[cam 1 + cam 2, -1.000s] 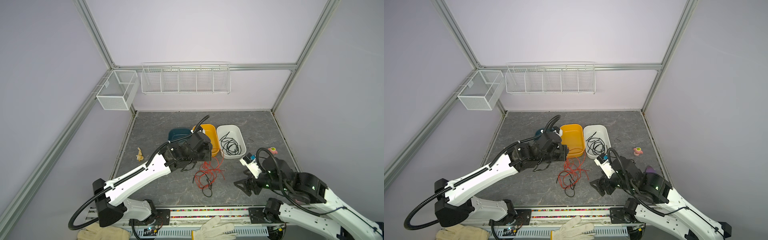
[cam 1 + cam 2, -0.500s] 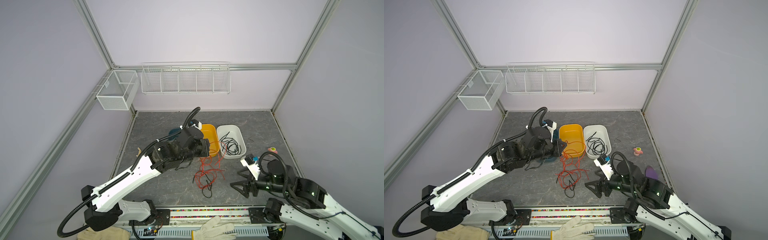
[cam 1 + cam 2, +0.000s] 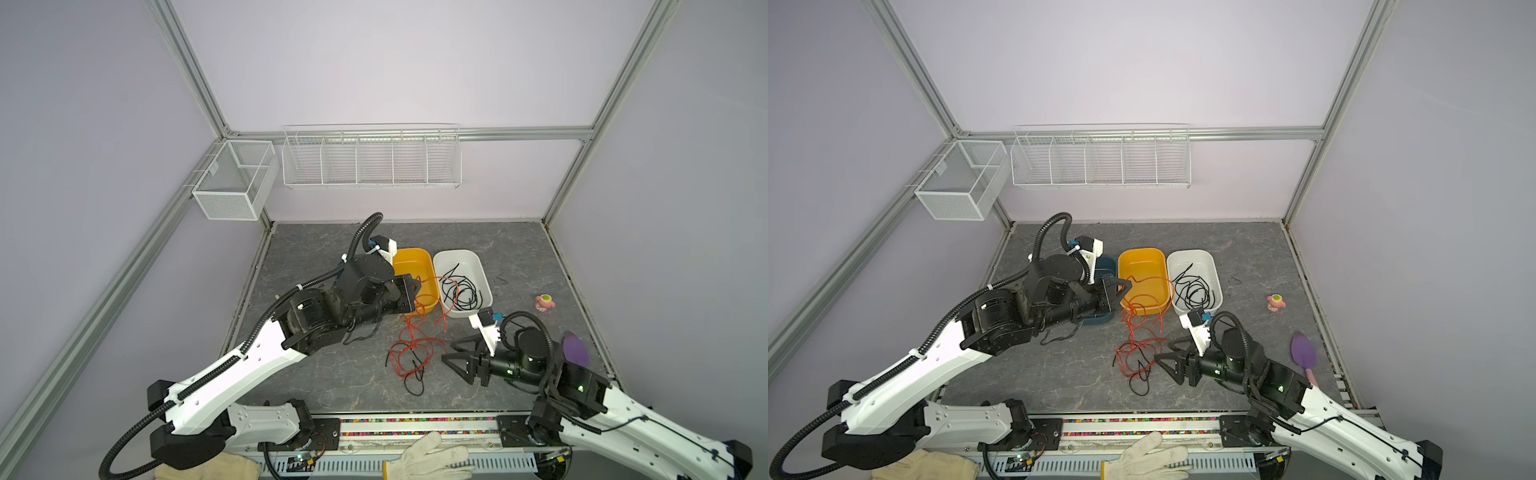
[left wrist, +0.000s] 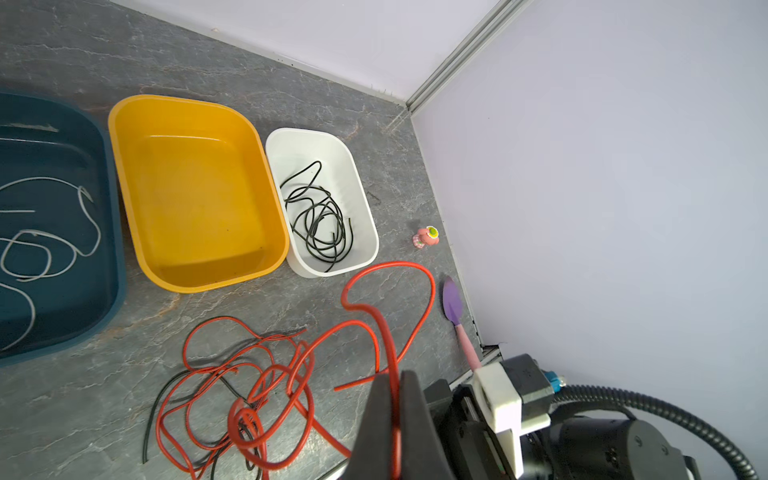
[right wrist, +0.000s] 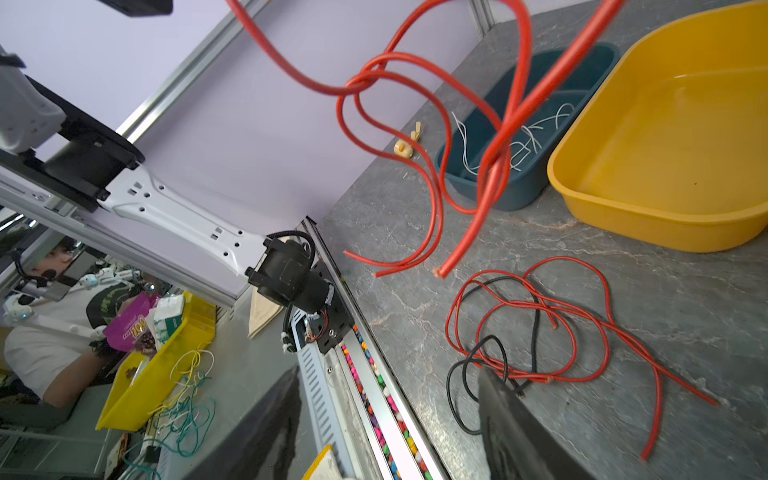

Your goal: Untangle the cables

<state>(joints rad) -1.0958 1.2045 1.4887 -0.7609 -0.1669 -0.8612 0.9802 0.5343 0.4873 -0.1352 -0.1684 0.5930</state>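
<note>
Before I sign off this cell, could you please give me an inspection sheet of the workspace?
Surface: grey table, no spills seen.
Job's things: red cables tangled with a black cable on the table; black cables in the white tub; white cables in the blue tub; yellow tub empty.
Clutter: pink toy, purple spoon, gloves at the front edge.
Grippers: left gripper shut on a lifted red cable; right gripper open beside the tangle.
Cables: black hoses on both arms.
Surroundings: wire baskets on the walls, nothing seen inside.
</note>
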